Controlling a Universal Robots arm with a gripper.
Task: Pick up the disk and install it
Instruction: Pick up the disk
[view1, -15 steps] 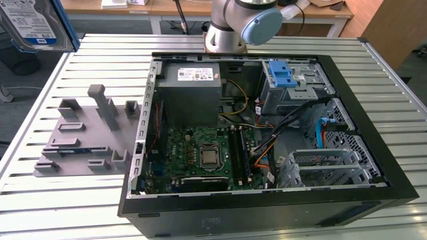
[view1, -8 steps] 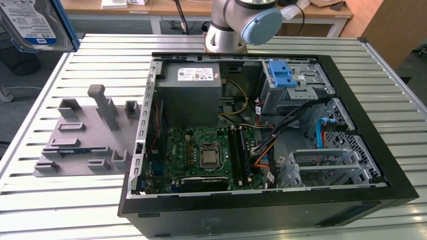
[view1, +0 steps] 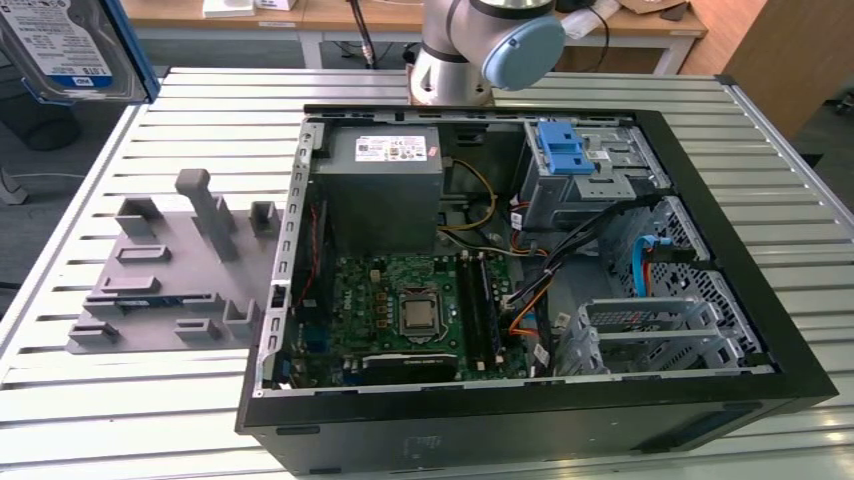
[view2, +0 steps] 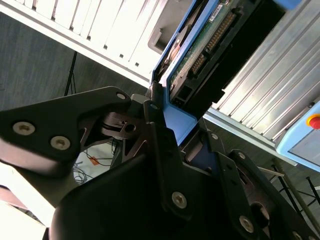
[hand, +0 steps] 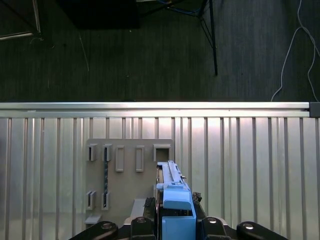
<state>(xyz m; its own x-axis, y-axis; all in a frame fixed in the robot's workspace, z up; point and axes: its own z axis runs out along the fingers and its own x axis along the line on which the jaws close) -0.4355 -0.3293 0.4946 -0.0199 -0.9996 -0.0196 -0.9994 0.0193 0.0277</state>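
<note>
The open computer case (view1: 790, 362) lies on the counter (view1: 107, 420), with the arm's base (view1: 447, 75) behind it and a slotted holder (view1: 160, 285) at the exterior view's left. In the first wrist view the disk (hand: 170, 175), gripped in the hand (hand: 172, 210), hangs above that holder.

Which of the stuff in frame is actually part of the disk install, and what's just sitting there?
Job in hand:
- disk, clamped in the gripper
- open computer case

Just lying about:
- grey slotted holder beside the case
- power-supply box
- blue latch
- motherboard
- slatted table
</note>
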